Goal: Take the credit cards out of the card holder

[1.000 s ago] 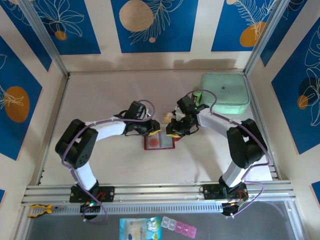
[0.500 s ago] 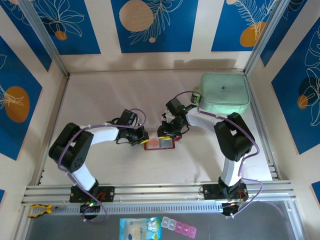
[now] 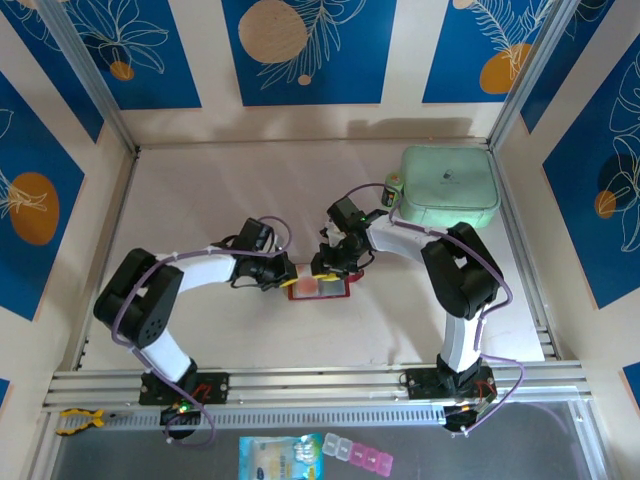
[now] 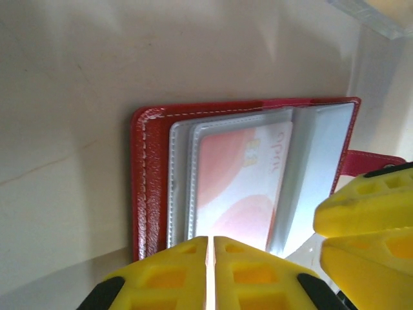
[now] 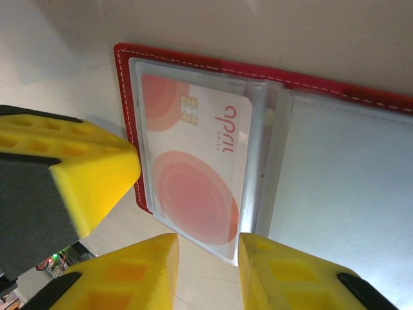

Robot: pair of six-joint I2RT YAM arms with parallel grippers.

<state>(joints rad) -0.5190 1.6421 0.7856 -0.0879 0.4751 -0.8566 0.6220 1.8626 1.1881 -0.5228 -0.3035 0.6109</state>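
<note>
Judging by its look, the credit card (image 5: 193, 168) is light, thin and stiff, with a glossy face that would slip under flat pressure. It sits snug in a soft clear pocket (image 4: 181, 187) of the card holder (image 3: 318, 288). The best hold is probably a pinch across its exposed short edge, pulling along the pocket's length while the red cover is pinned down. The cover looks limp and light enough to slide or lift with the card if nothing holds it.

The holder lies open and flat at mid-table, between the two arms, and the card has not yet left its pocket.

At the holder's left end, the left gripper (image 4: 211, 248) has its yellow pads pressed together at the edge of the pockets. Whether a pocket or card edge is caught between them cannot be told.

At the near edge, the right gripper (image 5: 208, 248) stands with its fingers apart. A corner of the card and pocket lies in the gap, and neither pad clearly touches it.

Well apart, at the far right, sits the mint green case (image 3: 450, 185).
</note>
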